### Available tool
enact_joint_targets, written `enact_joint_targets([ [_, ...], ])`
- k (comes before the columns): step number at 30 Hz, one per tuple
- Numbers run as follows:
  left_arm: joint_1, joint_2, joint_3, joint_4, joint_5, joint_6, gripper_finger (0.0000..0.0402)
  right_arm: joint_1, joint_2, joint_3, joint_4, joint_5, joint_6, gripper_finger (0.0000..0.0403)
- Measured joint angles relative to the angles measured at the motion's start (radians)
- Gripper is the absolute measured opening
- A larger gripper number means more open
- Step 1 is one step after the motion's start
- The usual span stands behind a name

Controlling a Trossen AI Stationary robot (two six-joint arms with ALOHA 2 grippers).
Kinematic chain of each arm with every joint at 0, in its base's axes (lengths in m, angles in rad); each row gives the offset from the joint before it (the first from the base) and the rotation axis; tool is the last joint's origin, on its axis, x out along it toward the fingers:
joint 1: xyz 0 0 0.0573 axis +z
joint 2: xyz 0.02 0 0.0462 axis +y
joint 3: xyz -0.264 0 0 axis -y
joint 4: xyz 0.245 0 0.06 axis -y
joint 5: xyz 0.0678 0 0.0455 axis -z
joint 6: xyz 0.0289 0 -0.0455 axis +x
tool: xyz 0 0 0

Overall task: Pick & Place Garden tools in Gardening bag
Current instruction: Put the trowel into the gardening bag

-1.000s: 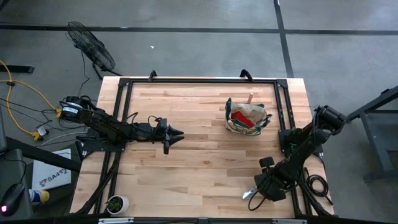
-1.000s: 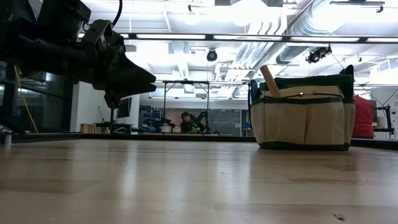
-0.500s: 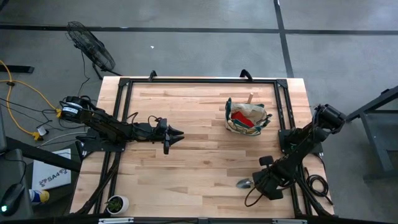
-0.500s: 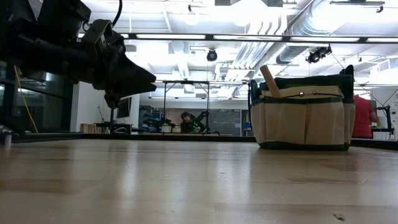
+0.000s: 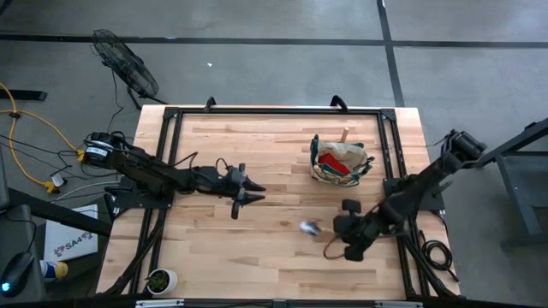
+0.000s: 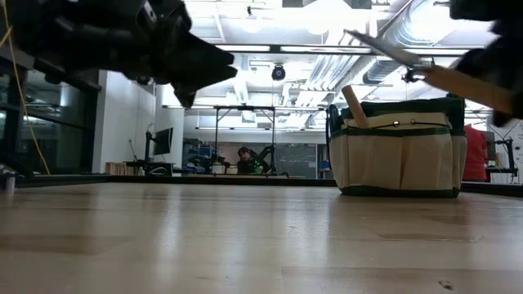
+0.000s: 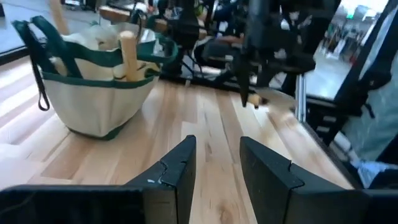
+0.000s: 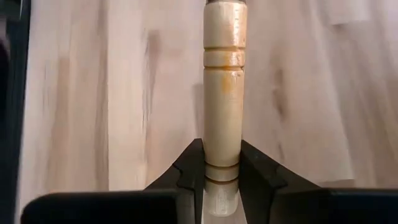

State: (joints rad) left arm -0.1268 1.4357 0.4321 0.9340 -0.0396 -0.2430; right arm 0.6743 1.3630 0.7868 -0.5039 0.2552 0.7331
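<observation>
Two arms are up over the table (image 5: 257,162), and we take them left to right. Our left gripper (image 5: 248,190) hovers near the middle of the boards, its fingers (image 7: 180,168) a narrow gap apart with nothing between them; it is rising and reaching further out. Further right, our right gripper (image 5: 341,229) hangs above the near-right part of the table, fingers (image 8: 189,165) pinched on the wooden handle of a trowel (image 5: 310,228), whose metal blade sticks out to the left. From the wrist we see the handle (image 8: 222,87) running straight out between the pads, gripped close to its butt end.

Beyond it, toward the far right, stands the gardening bag (image 5: 341,162), upright, with another wooden handle (image 6: 354,104) and something red (image 5: 336,168) already poking out of the top. The trowel is well apart from it and clear of the wood.

So the carry is the job now. We judge a grip this far back lets the blade swing, so we would travel slowly, keep the tool high enough to clear the green rim, come over the open mouth, tip the blade downward and only then let go.
</observation>
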Motion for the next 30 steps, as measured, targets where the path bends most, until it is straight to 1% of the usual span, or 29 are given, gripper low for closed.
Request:
enact_joint_targets([
  [3,-0.007,0.0,0.047,-0.089,0.008,0.033,0.0122,-0.063,-0.012,0.0,0.011,-0.024,0.062,0.0057],
  [6,-0.031,0.0,0.098,-0.132,0.004,0.114,0.0122,-0.132,-0.013,0.0,0.007,-0.107,0.089,0.0057],
  [8,-0.057,0.0,0.138,-0.151,0.004,0.196,0.0122,-0.184,-0.013,0.0,0.009,-0.181,0.103,0.0057],
  [11,-0.104,0.0,0.21,-0.234,-0.012,0.357,0.0122,-0.252,-0.013,0.0,0.027,-0.283,0.101,0.0057],
  [14,-0.151,0.005,0.292,-0.359,-0.095,0.503,0.0122,-0.302,-0.013,0.0,0.071,-0.372,0.093,0.0057],
  [18,-0.194,0.036,0.394,-0.509,-0.22,0.643,0.0122,-0.357,-0.014,0.0,0.172,-0.441,0.092,0.0057],
  [22,-0.214,0.097,0.477,-0.582,-0.312,0.743,0.0122,-0.408,-0.014,0.001,0.235,-0.472,0.092,0.0057],
  [26,-0.215,0.174,0.544,-0.607,-0.378,0.826,0.0122,-0.448,-0.015,0.001,0.229,-0.487,0.076,0.0057],
  [28,-0.214,0.225,0.579,-0.592,-0.409,0.86,0.0122,-0.46,-0.015,0.001,0.232,-0.493,0.068,0.0057],
  [30,-0.214,0.265,0.607,-0.602,-0.465,0.897,0.0122,-0.468,-0.015,0.001,0.231,-0.495,0.057,0.0057],
])
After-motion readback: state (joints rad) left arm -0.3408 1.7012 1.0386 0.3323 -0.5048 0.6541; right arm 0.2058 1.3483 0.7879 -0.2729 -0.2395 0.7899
